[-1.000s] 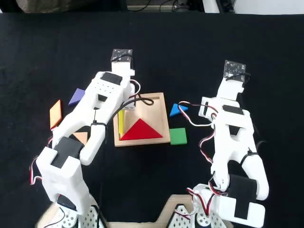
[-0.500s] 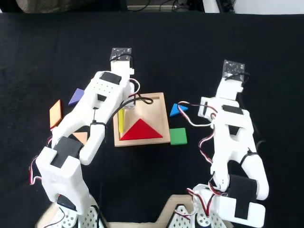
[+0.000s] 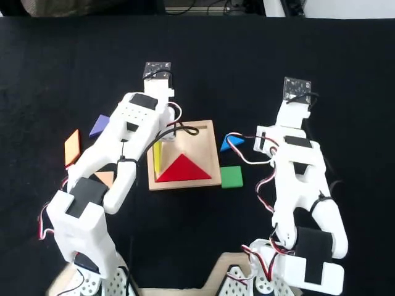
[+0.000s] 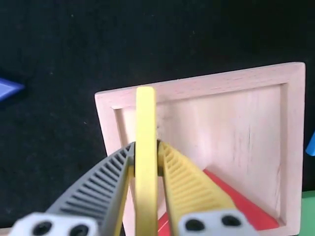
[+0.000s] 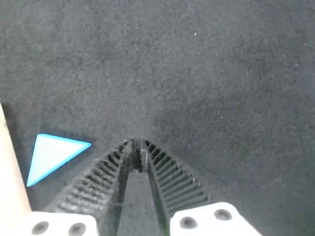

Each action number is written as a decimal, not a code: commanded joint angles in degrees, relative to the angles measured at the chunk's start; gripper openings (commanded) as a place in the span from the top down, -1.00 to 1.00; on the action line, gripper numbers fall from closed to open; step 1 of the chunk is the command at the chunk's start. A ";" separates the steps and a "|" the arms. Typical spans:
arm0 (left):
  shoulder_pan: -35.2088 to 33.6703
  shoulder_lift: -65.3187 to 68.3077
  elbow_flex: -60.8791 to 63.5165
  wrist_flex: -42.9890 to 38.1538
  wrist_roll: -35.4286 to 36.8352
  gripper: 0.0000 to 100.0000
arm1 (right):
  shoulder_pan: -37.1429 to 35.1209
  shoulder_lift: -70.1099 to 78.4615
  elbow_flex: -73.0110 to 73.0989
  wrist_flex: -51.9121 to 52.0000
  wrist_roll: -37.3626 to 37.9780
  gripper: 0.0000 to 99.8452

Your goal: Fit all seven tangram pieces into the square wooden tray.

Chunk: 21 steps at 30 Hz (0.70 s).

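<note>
- Holding the yellow piece (image 4: 145, 105) on edge in the left gripper (image 4: 145, 147), clamped on its two flat faces, over the square wooden tray (image 4: 197, 82) close along the tray's left wall; cannot tell whether touching the tray floor.
- Likely to topple the wrong way once let go from that upright pose, ending propped on the wall or on the red triangle (image 3: 183, 168) at the tray's near edge instead of lying flat.
- Could snag the rim if lowered too near the wall, shoving the light tray across the desk (image 3: 345, 61).
- Might swivel or slip between the ribbed jaws, given so narrow a pinch.
- Hovering over bare desk with the right gripper (image 5: 134, 150) pinched shut on nothing, just beside the blue triangle (image 5: 51, 152) off the tray's right edge; risking a clash of arms if sent in together.
- Lying outside the tray: green square (image 3: 231, 177) at its near right corner, purple triangle (image 3: 99, 125) and orange parallelogram (image 3: 72, 148) toward the desk's left edge, and a pale orange piece (image 3: 105, 179) partly under the left arm, easily swept aside.
- Covered in matte black cloth, with a pale wooden base (image 3: 213, 271) at the near edge.
- Beyond the far edge: cables (image 3: 222, 7) and a white surface by the right corner.
</note>
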<state>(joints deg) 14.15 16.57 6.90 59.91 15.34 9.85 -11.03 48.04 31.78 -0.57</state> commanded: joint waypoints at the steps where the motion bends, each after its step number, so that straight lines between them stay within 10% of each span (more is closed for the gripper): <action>1: -1.36 0.70 -1.89 -0.79 0.44 0.93 | -0.88 -0.04 -1.19 -0.88 0.53 0.98; 7: -1.01 3.34 -2.24 -0.35 0.62 0.91 | -0.88 -0.04 -1.19 -0.88 0.53 0.98; 13: -1.54 3.43 -2.33 -0.18 3.87 0.47 | -0.97 -0.04 -1.19 -0.88 0.53 0.98; 21: -1.63 2.55 -2.42 -0.09 3.78 0.54 | -0.97 -0.04 -1.19 -0.88 0.53 0.98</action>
<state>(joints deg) 13.63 20.44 6.81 59.82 18.59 9.85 -11.03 48.04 31.78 -0.57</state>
